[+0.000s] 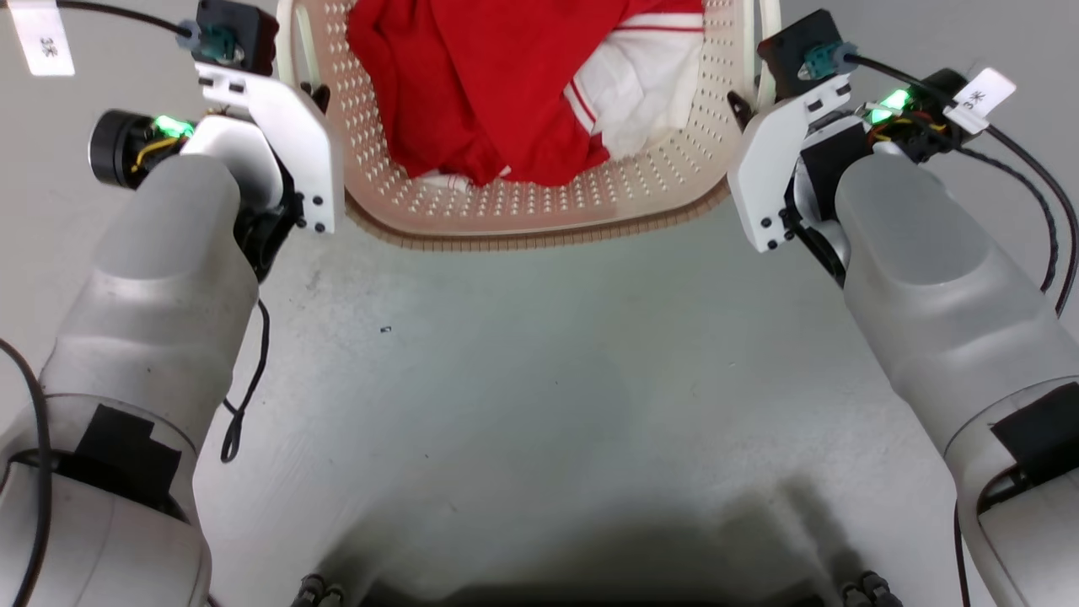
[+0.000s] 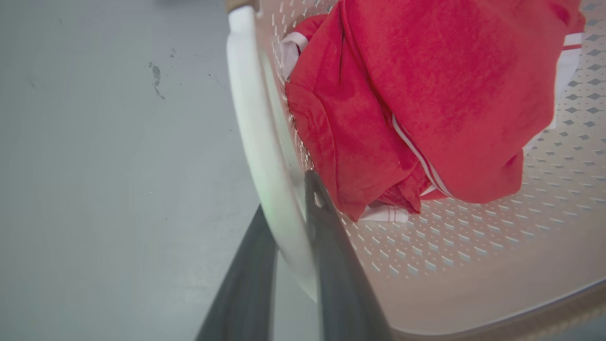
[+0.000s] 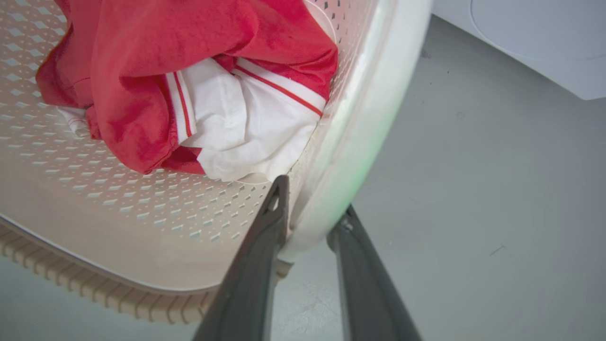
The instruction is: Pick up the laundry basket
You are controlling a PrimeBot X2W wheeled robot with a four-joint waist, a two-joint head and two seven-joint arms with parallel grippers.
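The left gripper (image 2: pixel 286 199) has its two long dark fingers drawn narrow onto the left handle (image 2: pixel 251 118), a smooth, white, curved plastic bar. One finger lies on the bar's outer face and the other in the slot between bar and wall. The right gripper (image 3: pixel 315 196) grips the same way: its two tapered dark fingers pinch the right handle (image 3: pixel 360 142), a matching glossy white bar that fills the gap between them.

Both handles belong to the one laundry basket (image 2: pixel 473 246), a cream-white, rounded-rectangular plastic tub. Its walls are pierced by neat rows of small diamond-shaped holes, and it sits between the two grippers, inward of each. A brown ribbed rim (image 3: pixel 94 289) with a woven look runs along its near edge, just below the right gripper's fingers in that wrist view.

Inside, beyond the fingertips, lies crumpled red fabric (image 2: pixel 426 94), soft and matte, with thin white stripes. Against it, nearer the right gripper, is white fabric (image 3: pixel 246 128) edged with red stripes. I cannot tell whether these are one garment or two.

Outward of each gripper spreads the smooth grey floor (image 2: pixel 118 189), lightly scuffed. Past the right gripper's outer finger stands a flat white appliance panel (image 3: pixel 521 42).

In the head view two green lights (image 1: pixel 173 126) glow, one on each wrist, and two white paper tags (image 1: pixel 42 38) hang from black cables.
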